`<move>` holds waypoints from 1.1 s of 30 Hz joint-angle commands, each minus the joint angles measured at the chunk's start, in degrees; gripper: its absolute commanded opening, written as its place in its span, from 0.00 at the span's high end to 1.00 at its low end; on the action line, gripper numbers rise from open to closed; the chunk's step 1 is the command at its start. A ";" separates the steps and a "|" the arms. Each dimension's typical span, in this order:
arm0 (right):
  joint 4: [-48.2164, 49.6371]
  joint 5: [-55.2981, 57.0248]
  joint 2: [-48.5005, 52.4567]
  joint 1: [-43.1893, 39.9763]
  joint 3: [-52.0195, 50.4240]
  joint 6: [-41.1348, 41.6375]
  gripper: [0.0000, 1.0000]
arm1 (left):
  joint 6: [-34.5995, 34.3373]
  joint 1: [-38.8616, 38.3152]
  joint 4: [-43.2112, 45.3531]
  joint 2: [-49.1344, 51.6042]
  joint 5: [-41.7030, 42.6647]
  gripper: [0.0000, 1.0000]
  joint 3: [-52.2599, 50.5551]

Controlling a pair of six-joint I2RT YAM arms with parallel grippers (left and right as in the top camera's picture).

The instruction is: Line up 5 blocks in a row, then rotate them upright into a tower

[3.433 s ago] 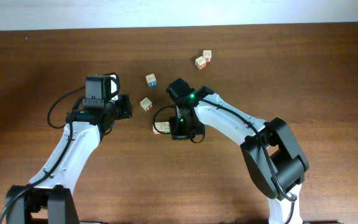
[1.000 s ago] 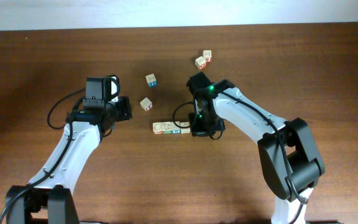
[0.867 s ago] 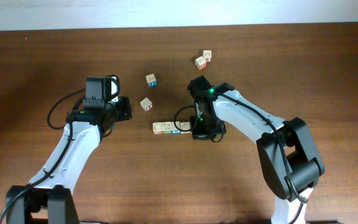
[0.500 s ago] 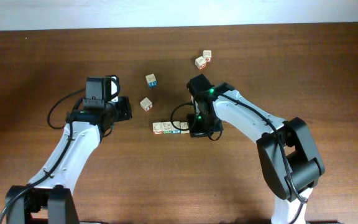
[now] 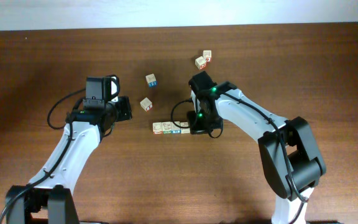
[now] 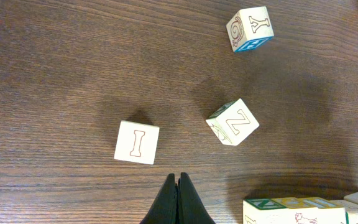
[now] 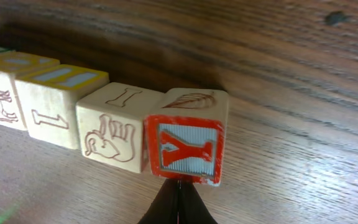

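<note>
Several pale wooden blocks lie in a row [image 5: 169, 127]. In the right wrist view its near end is a block with a red-bordered letter face [image 7: 187, 146], beside a block with a hand drawing [image 7: 114, 127]. My right gripper [image 7: 178, 183] [image 5: 199, 126] is shut, with its tip against the lower edge of the red-faced block and nothing held. My left gripper [image 6: 178, 178] [image 5: 128, 109] is shut and empty, hovering just below an I block [image 6: 137, 142] and left of a tilted Z block [image 6: 232, 122] [image 5: 146, 104]. The I block is hidden in the overhead view.
A Y block with a blue side [image 6: 249, 28] [image 5: 151, 79] lies beyond the Z block. Two more blocks [image 5: 200, 61] [image 5: 207, 56] sit close together at the back, beyond the right arm. The brown wooden table [image 5: 303, 68] stretches out all round.
The right gripper has moved a little further right, to the row's right end, uncovering more of the row. Over the last second it has only nudged slightly. The left arm has not moved.
</note>
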 commanded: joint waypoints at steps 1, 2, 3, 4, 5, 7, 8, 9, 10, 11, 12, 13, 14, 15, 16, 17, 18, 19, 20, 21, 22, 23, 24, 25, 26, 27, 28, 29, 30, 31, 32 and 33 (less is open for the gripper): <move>-0.37 -2.51 -0.50 -0.39 -0.28 -1.05 0.96 | 0.63 -0.09 0.09 -0.13 -0.24 1.00 0.44; -1.18 -2.75 -0.50 -0.39 0.09 -1.29 0.96 | 0.63 -0.09 0.09 -0.13 -0.24 1.00 0.44; -2.43 -2.73 -0.52 -0.42 0.81 -1.40 0.96 | 0.66 -0.09 0.04 -0.13 -0.24 1.00 0.44; -3.58 -2.73 -0.61 -0.46 1.49 -1.40 0.96 | 0.66 -0.09 0.02 -0.13 -0.24 1.00 0.44; -5.01 -2.69 -0.87 -0.46 2.60 -1.92 0.96 | 0.66 -0.09 0.02 -0.13 -0.24 1.00 0.44; -6.12 -2.27 -1.38 -0.50 3.63 -2.47 0.96 | 0.66 -0.09 0.04 -0.13 -0.24 1.00 0.44; -6.43 -1.75 -1.75 -0.76 4.22 -2.45 0.96 | 0.63 -0.09 0.07 -0.13 -0.24 1.00 0.44; -6.38 -1.03 -1.99 -1.11 4.46 -2.43 0.96 | 0.66 -0.09 0.07 -0.13 -0.24 1.00 0.44; -6.03 0.11 -2.01 -1.64 4.63 -2.40 0.96 | 0.66 -0.09 0.07 -0.13 -0.24 1.00 0.44; -5.64 0.92 -2.01 -2.36 4.70 -2.25 0.96 | 0.66 -0.09 0.07 -0.13 -0.24 1.00 0.44; -5.18 2.03 -1.95 -3.10 4.68 -2.25 0.96 | 0.63 -0.09 0.09 -0.13 -0.24 1.00 0.44; -4.50 4.70 -1.55 -3.93 4.68 -2.27 0.96 | 0.63 -0.09 0.09 -0.13 -0.24 1.00 0.44; -4.13 5.84 -1.42 -4.37 4.68 -2.32 0.96 | 0.63 -0.09 0.11 -0.13 -0.24 1.00 0.44; -3.32 6.69 -1.18 -4.66 4.59 -2.86 0.96 | 0.63 -0.09 0.09 -0.13 -0.24 1.00 0.44; -1.84 6.82 -0.87 -4.92 4.52 -4.92 0.96 | 0.63 -0.09 0.09 -0.13 -0.24 1.00 0.44; -0.42 6.84 -0.63 -4.92 4.52 -6.03 0.96 | 0.66 -0.09 0.09 -0.13 -0.24 1.00 0.44; 0.85 6.80 -0.42 -4.92 4.52 -7.02 0.96 | 0.63 -0.09 0.09 -0.11 -0.24 1.00 0.44; 2.21 6.78 -0.22 -4.92 4.52 -8.11 0.96 | 0.63 -0.09 0.13 -0.07 -0.24 1.00 0.44; 3.78 6.73 0.13 -4.92 4.52 -9.25 0.96 | 0.63 -0.09 0.11 -0.02 -0.24 1.00 0.44; 5.31 6.16 0.44 -4.90 4.52 -10.49 0.96 | 0.63 -0.09 0.11 0.11 -0.24 1.00 0.44; 6.58 4.90 0.70 -4.90 4.52 -11.93 0.96 | 0.63 -0.09 0.11 0.15 -0.22 1.00 0.44; 7.82 3.32 1.20 -4.90 4.52 -13.64 0.96 | 0.63 -0.09 0.11 0.28 -0.24 1.00 0.44; 8.79 1.75 1.62 -4.83 4.52 -14.97 0.96 | 0.63 -0.09 0.09 0.37 -0.22 1.00 0.44; 9.40 0.90 2.29 -4.85 4.52 -15.89 0.96 | 0.63 -0.09 0.09 0.42 -0.24 1.00 0.44; 9.55 0.70 2.67 -4.85 4.52 -16.00 0.96 | 0.63 -0.09 0.09 0.46 -0.24 1.00 0.44; 9.62 0.68 3.39 -4.85 4.52 -16.00 0.96 | 0.63 -0.09 0.09 0.50 -0.24 1.00 0.44; 9.49 -0.07 3.96 -4.85 4.52 -16.59 0.96 | 0.63 -0.09 0.09 0.50 -0.22 1.00 0.44; 9.46 -1.64 4.44 -4.85 4.52 -17.99 0.96 | 0.63 -0.09 0.09 0.50 -0.24 1.00 0.44; 9.49 -2.64 4.57 -4.85 4.52 -18.88 0.96 | 0.63 -0.09 0.11 0.50 -0.24 1.00 0.44; 9.53 -2.91 4.57 -4.85 4.52 -18.97 0.96 | 0.63 -0.09 0.13 0.50 -0.24 1.00 0.44; 9.51 -2.95 4.57 -4.85 4.55 -18.97 0.96 | 0.63 -0.09 0.13 0.50 -0.24 1.00 0.44; 9.25 -2.95 4.57 -4.85 4.55 -18.97 0.96 | 0.63 -0.09 0.11 0.50 -0.24 1.00 0.44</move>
